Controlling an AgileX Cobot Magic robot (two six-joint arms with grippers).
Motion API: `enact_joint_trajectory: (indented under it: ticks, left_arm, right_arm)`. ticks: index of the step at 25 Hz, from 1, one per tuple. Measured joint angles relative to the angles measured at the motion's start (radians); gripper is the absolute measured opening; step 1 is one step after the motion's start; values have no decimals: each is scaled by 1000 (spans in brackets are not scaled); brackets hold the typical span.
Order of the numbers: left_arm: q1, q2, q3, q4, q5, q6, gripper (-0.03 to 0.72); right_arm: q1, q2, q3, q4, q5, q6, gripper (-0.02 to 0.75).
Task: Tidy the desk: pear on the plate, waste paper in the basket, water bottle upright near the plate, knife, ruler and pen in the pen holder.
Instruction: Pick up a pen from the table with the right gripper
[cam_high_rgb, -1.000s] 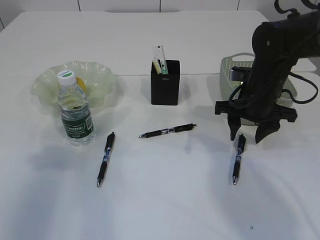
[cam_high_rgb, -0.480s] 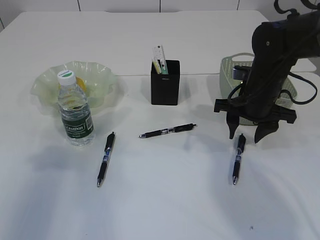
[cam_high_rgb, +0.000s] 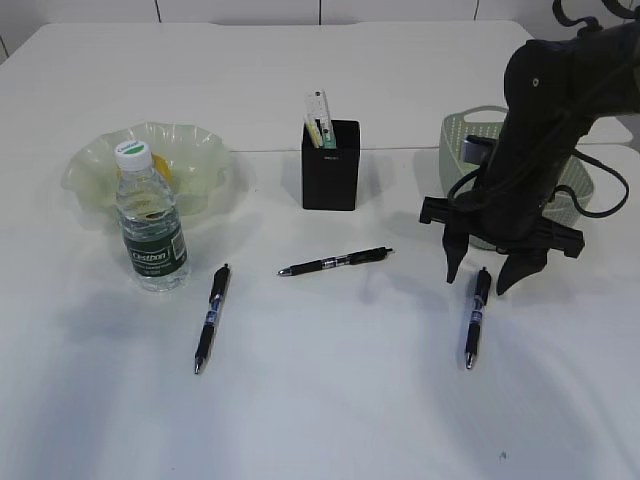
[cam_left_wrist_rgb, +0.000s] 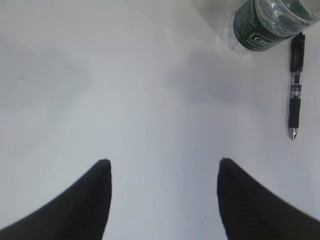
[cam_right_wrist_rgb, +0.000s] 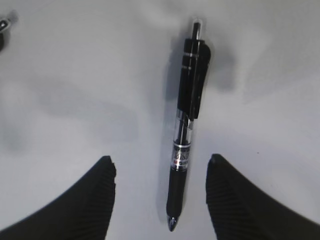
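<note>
Exterior view: the right gripper (cam_high_rgb: 483, 277) hangs with jaws wide, straddling the top of the right pen (cam_high_rgb: 476, 317) on the desk (cam_high_rgb: 350, 420), holding nothing. The basket (cam_high_rgb: 462, 140) sits behind the arm. Two more pens lie loose: the middle pen (cam_high_rgb: 335, 262) and the left pen (cam_high_rgb: 212, 317). The bottle (cam_high_rgb: 149, 217) stands upright, just in front of the plate (cam_high_rgb: 205, 155). The holder (cam_high_rgb: 331, 165) contains the ruler (cam_high_rgb: 319, 115).

Left wrist view: the left gripper (cam_left_wrist_rgb: 164, 169) is wide and empty above bare desk; bottle and left pen lie beyond.

Right wrist view: right pen lies between the spread fingers (cam_right_wrist_rgb: 97, 187).
</note>
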Motion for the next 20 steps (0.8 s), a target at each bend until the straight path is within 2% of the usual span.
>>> enact_joint_trajectory:
  ticks: [20]
  left_arm:
    - [0, 0, 0, 0, 54, 0, 467]
  right_arm:
    - [0, 0, 0, -39, -29, 47, 430]
